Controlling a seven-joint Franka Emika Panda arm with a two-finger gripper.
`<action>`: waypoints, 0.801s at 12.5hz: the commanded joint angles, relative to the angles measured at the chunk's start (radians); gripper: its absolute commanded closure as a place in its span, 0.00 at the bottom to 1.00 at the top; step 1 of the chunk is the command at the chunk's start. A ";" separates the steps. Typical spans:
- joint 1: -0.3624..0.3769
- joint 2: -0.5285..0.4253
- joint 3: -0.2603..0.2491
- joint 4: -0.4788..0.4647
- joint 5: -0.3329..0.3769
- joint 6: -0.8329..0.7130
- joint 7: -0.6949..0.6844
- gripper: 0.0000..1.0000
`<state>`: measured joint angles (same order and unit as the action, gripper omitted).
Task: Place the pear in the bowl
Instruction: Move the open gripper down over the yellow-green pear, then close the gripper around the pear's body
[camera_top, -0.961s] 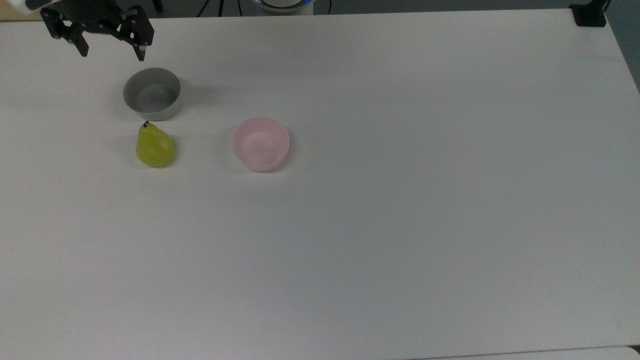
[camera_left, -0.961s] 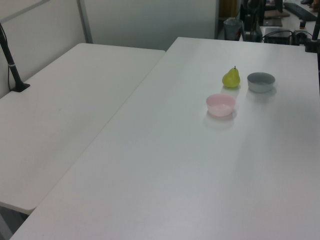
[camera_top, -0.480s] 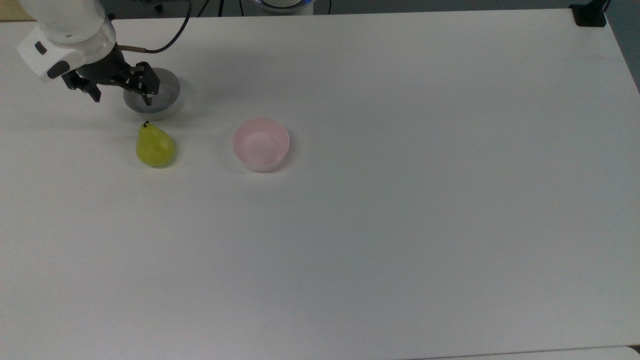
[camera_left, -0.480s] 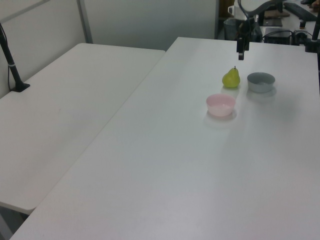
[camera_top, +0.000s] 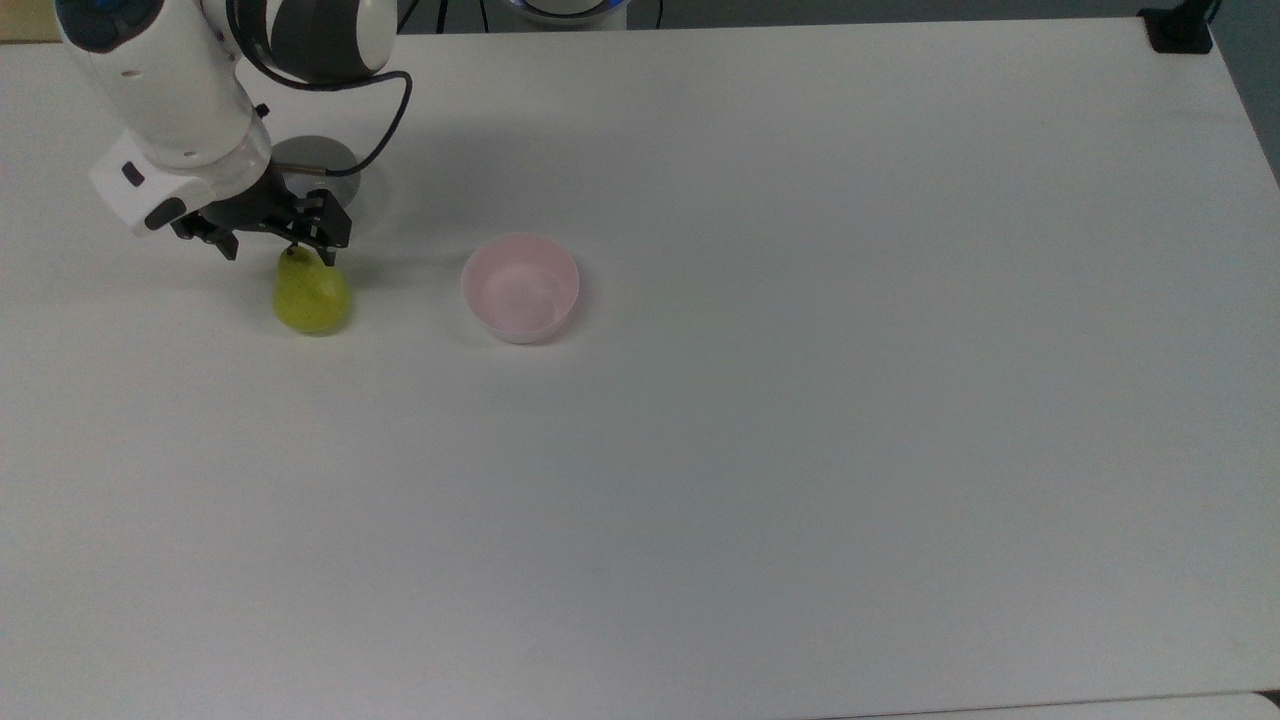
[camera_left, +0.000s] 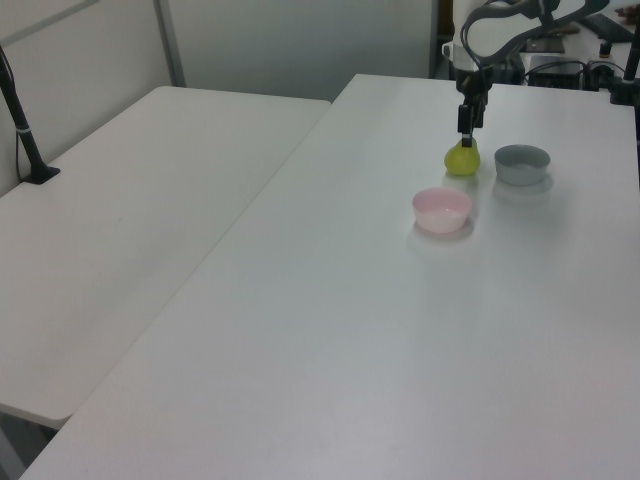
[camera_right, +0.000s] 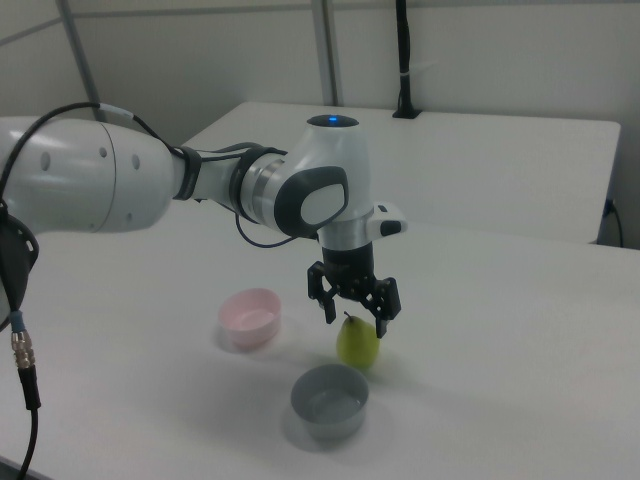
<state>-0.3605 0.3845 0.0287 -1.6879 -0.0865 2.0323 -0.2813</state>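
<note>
Hovering just above the pear, the hand has its fingers spread to either side of the stem, probably lining up a grasp. The pear stands upright on the white table, near the grey bowl and the pink bowl, both empty. A second table stands beside.

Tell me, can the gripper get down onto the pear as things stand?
Probably yes. The gripper hangs open just above the pear, its fingers either side of the stem. The grey bowl and pink bowl stand apart from the pear, so nothing seems to block a straight descent.
</note>
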 joint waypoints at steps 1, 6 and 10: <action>0.006 0.025 0.019 -0.013 0.005 0.045 0.027 0.00; 0.018 0.068 0.020 -0.013 0.004 0.092 0.027 0.00; 0.020 0.073 0.020 -0.015 -0.010 0.112 0.025 0.10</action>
<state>-0.3502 0.4624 0.0535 -1.6880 -0.0867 2.1148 -0.2705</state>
